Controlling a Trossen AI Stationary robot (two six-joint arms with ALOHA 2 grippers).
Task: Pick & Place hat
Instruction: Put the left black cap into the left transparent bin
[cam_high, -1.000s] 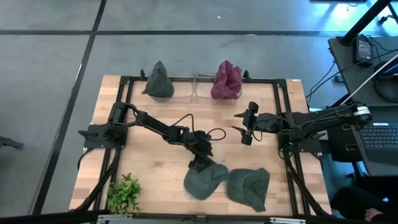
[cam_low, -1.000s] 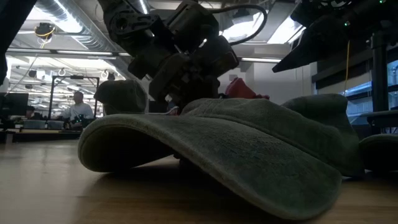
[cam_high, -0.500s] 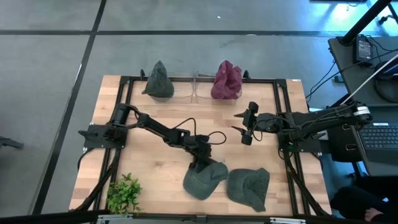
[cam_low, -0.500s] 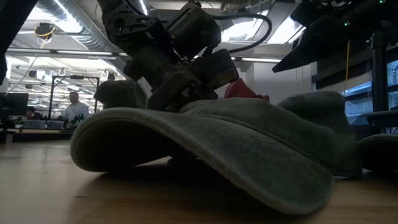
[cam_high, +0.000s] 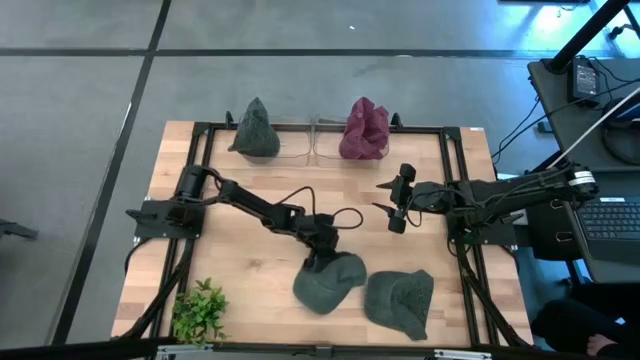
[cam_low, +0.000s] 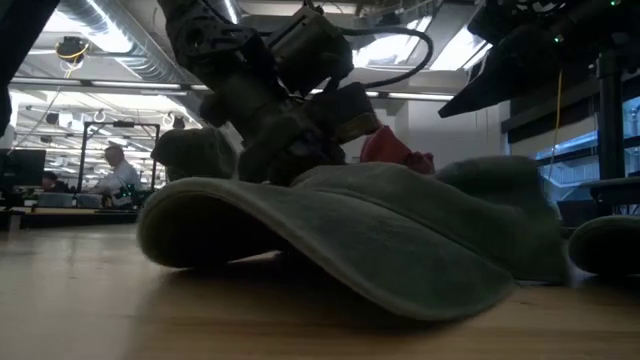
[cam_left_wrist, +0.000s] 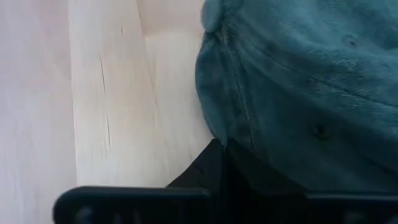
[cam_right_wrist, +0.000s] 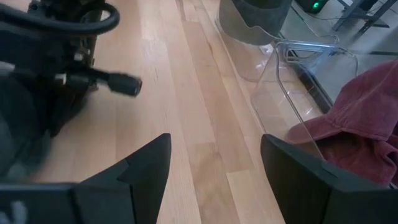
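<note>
A grey-green cap (cam_high: 325, 283) lies on the wooden table near its front edge, and its brim fills the low view (cam_low: 330, 240). My left gripper (cam_high: 322, 262) is down at the cap's far side and shut on it. The cap also fills the right half of the left wrist view (cam_left_wrist: 298, 93). A second grey-green cap (cam_high: 400, 298) lies just to the right of the first. My right gripper (cam_high: 395, 205) hangs open and empty over the table's middle right, and its fingers stand wide apart in its wrist view (cam_right_wrist: 214, 162). My left gripper holds the cap by the lower edge of its crown (cam_left_wrist: 233, 134), on the cap's far side. It comes slanting down from the far left. The cloth covers the fingertips (cam_left_wrist: 217, 171), so the kind of hold does not show. The cap's brim (cam_low: 400, 290) rests on the table.
At the back edge stand two clear stands, one with a grey-green hat (cam_high: 255, 130) and one with a maroon hat (cam_high: 365, 130). A small green plant (cam_high: 200, 308) sits at the front left corner. Black frame rails run along the table's sides. People sit in the room beyond.
My left gripper has pressed lower onto the cap's far side. It has drawn the cap a little toward the table's far edge and left. The brim has slid back along the table, away from the low camera.
</note>
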